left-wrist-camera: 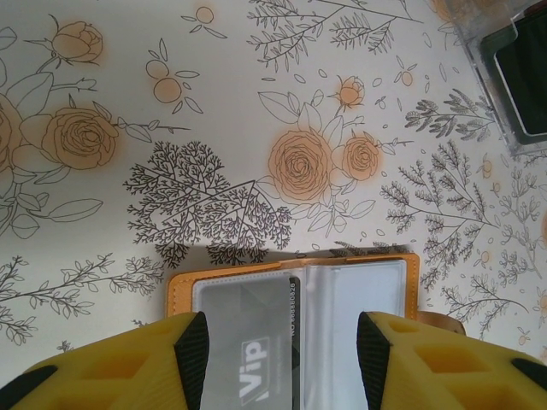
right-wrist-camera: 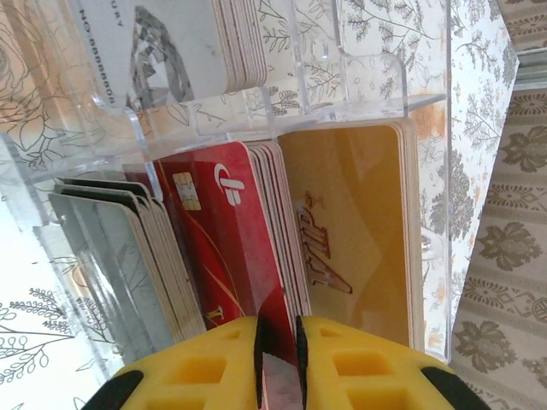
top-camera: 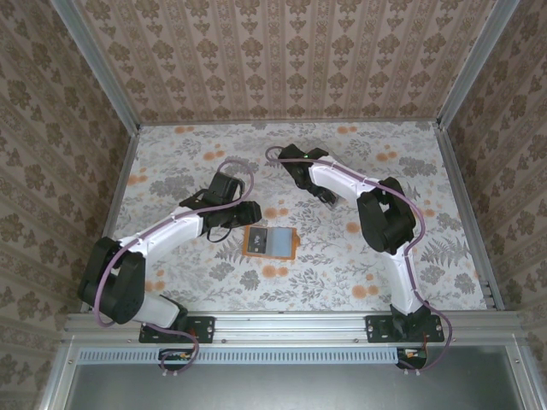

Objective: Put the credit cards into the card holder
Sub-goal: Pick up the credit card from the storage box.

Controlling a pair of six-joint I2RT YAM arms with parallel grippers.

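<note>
The orange-tan card holder (top-camera: 254,241) lies open on the floral table, a dark grey "Vip" card (left-wrist-camera: 256,342) tucked behind its left clear slot. My left gripper (left-wrist-camera: 282,367) hovers open just over the card holder (left-wrist-camera: 181,289), one finger on each side. My right gripper (right-wrist-camera: 278,367) is closing on the edge of a red credit card (right-wrist-camera: 224,243), which stands in a clear plastic box (right-wrist-camera: 359,94). Orange-yellow cards (right-wrist-camera: 350,231) stand to its right and grey ones (right-wrist-camera: 111,248) to its left. Seen from above, the right gripper (top-camera: 327,196) is behind and to the right of the holder.
The clear box (left-wrist-camera: 513,77) sits at the top right of the left wrist view, a dark card in it. More pale cards (right-wrist-camera: 171,51) fill its far compartment. Patterned walls and metal rails (top-camera: 466,213) close in the table.
</note>
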